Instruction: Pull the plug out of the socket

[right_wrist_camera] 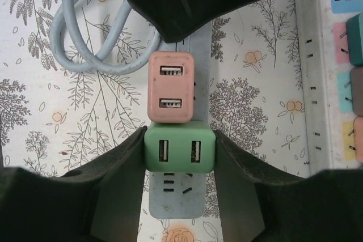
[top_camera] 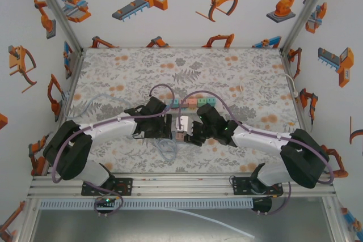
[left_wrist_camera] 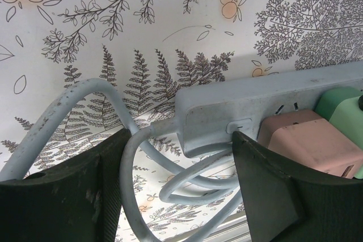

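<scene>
A grey socket strip (right_wrist_camera: 173, 199) lies on the patterned table with a pink plug (right_wrist_camera: 170, 87) and a green plug (right_wrist_camera: 180, 150) side by side on it. My right gripper (right_wrist_camera: 180, 138) is shut on the green plug, one finger on each of its sides. In the left wrist view the socket strip (left_wrist_camera: 227, 109) ends between the jaws of my left gripper (left_wrist_camera: 181, 137), which stand apart. Its right finger (left_wrist_camera: 266, 185) rests on the strip by the pink plug (left_wrist_camera: 309, 140); the left finger sits by the cable. From above, both grippers (top_camera: 165, 127) (top_camera: 191, 133) meet at the strip (top_camera: 181, 122).
The strip's grey cable (right_wrist_camera: 85, 38) lies coiled beside it, under my left gripper. A second strip (right_wrist_camera: 317, 83) carrying several coloured plugs runs along the far side, seen from above as a row (top_camera: 193, 103). White walls enclose the table.
</scene>
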`<state>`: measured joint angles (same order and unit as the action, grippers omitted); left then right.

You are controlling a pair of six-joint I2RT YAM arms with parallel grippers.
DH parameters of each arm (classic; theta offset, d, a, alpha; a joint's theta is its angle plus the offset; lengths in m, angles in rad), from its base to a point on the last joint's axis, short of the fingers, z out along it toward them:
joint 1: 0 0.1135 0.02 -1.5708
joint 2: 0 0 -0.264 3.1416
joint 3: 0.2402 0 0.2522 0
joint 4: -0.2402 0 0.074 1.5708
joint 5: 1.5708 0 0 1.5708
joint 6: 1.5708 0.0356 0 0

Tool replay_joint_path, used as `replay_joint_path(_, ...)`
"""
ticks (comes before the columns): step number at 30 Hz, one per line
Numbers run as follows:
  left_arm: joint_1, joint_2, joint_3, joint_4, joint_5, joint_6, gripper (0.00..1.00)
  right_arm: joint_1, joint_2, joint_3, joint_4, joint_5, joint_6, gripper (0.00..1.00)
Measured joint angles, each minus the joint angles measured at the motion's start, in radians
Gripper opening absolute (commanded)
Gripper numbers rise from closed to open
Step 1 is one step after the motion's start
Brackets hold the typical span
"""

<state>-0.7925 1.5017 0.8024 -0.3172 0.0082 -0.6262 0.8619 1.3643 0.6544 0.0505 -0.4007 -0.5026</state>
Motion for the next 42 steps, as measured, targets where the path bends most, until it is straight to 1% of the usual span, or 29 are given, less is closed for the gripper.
replay_joint_path(3,0.0,0.007,0.008,-0.007,0.001,0.0,0.65,-0.003,0.0,0.0,0.001,-0.004,0.01,0.0)
replay_joint_path(9,0.0,0.014,0.014,-0.011,0.005,-0.001,0.65,0.003,-0.002,0.009,-0.031,0.002,-0.039,0.0)
replay_joint_path(12,0.0,0.027,0.02,-0.006,0.018,-0.008,0.65,0.004,-0.014,0.008,-0.043,0.01,-0.035,0.0)
replay_joint_path(17,0.0,0.056,0.037,-0.006,0.039,-0.026,0.65,-0.009,-0.024,0.005,-0.054,0.006,0.01,0.0)
replay_joint_path(27,0.002,0.068,0.043,0.003,0.038,-0.058,0.65,-0.074,-0.037,-0.031,-0.001,-0.068,0.114,0.0)
replay_joint_path(30,0.002,0.069,0.043,0.003,0.038,-0.059,0.65,-0.075,-0.038,-0.026,-0.022,-0.074,0.087,0.0)
replay_joint_path(34,0.002,0.072,0.045,0.003,0.037,-0.064,0.64,-0.053,-0.043,-0.006,-0.072,-0.048,0.023,0.0)
replay_joint_path(42,0.004,0.09,0.055,0.011,0.035,-0.08,0.65,-0.048,-0.059,-0.006,-0.088,-0.034,0.039,0.0)
